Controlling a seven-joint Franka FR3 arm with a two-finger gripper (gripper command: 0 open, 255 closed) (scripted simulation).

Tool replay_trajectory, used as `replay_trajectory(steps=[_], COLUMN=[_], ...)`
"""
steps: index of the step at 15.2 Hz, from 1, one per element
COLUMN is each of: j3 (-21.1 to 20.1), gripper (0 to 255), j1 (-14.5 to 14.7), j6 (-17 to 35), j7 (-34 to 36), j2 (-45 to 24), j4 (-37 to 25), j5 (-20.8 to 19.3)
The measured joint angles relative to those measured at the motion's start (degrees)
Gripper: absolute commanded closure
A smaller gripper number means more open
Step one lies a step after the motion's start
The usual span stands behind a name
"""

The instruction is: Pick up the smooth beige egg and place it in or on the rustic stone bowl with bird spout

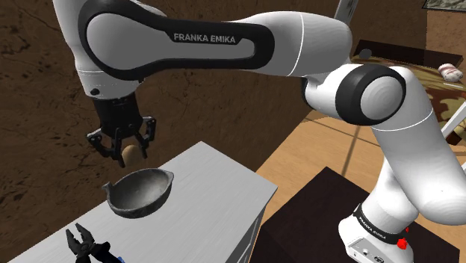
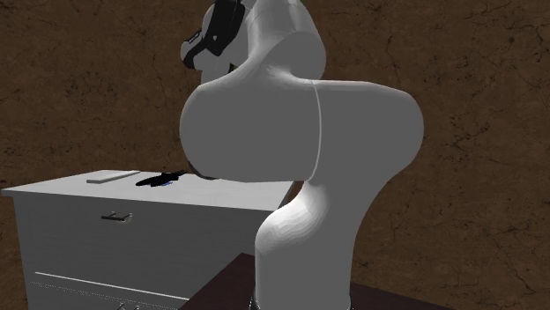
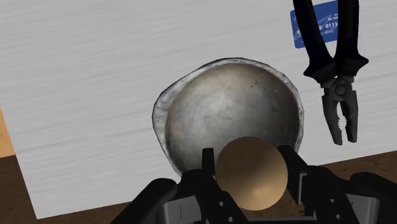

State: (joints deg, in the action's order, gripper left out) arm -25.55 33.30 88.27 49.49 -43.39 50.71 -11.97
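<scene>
My black gripper (image 1: pixel 128 152) is shut on a smooth beige egg (image 1: pixel 131 155), held in the air just above the far rim of a dark grey stone bowl (image 1: pixel 138 192) with a small spout. In the wrist view the egg (image 3: pixel 250 172) sits clasped between my two fingers (image 3: pixel 207 167), and the bowl (image 3: pixel 222 108) lies directly below, its hollow empty. The bowl rests on a white dresser top (image 1: pixel 209 209).
Black pliers (image 1: pixel 84 244) lie near the bowl on the dresser, shown in the wrist view as pliers (image 3: pixel 334 70) beside a blue card (image 3: pixel 315 24). The dresser (image 2: pixel 106 220) has drawers. Brown walls surround the spot. A wooden floor and dark stand (image 1: pixel 314 217) lie at the shoulder view's right.
</scene>
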Motion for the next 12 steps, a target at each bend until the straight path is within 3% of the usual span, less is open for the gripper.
replay_trajectory(steps=[12], j3=[-0.1], gripper=[255], j1=[-2.2], j6=[9.4], j7=[0.3], j2=[1.2], j4=[11.0], j5=[0.1])
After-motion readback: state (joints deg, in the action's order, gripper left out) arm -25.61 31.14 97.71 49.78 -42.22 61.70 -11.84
